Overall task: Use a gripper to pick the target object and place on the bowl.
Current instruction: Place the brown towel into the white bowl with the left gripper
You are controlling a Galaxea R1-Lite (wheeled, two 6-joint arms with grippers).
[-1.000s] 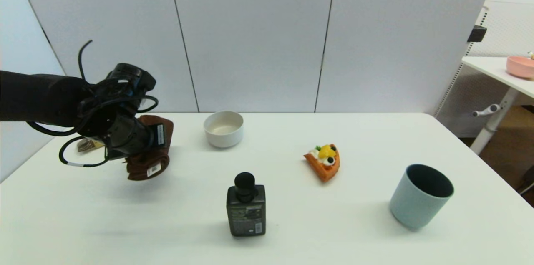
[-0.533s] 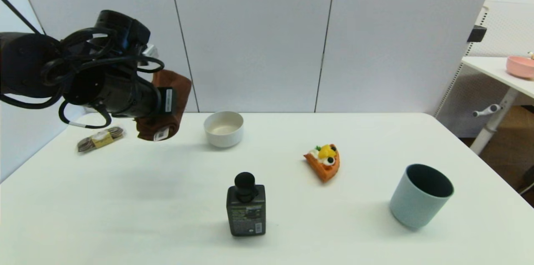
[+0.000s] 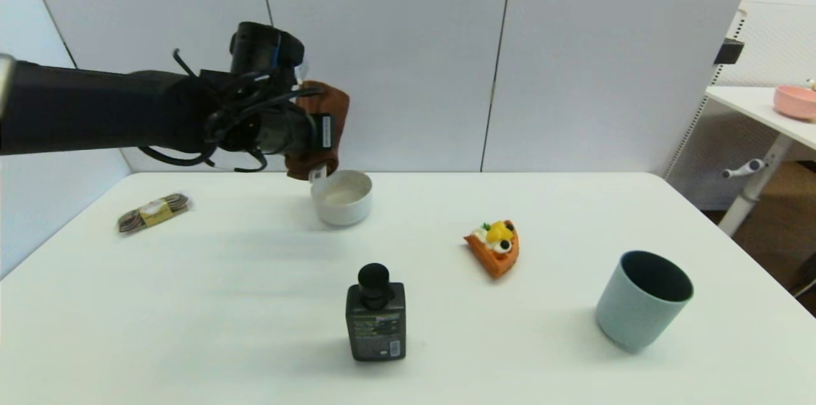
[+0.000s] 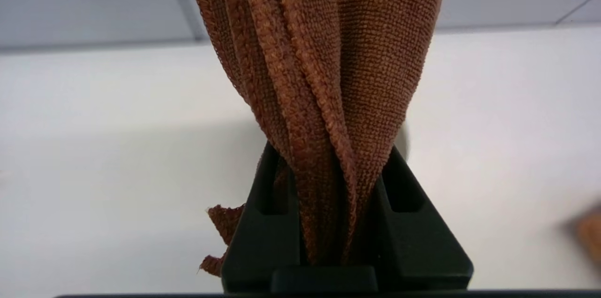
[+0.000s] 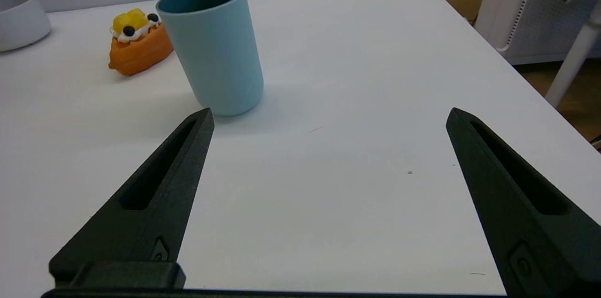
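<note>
Left end effector (image 3: pixel 319 137) fingertips hidden within towel (image 3: pixel 328 113) above bowl (image 3: pixel 342 197)

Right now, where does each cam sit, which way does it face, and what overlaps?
Head: high, facing forward-down over the white table; left end effector holds the folded brown cloth towel above the off-white round bowl.
Left wrist: behind its fingers, which pinch the towel.
Right wrist: low, open end effector facing the grey-blue cup.
Shared: bowl, cup.
</note>
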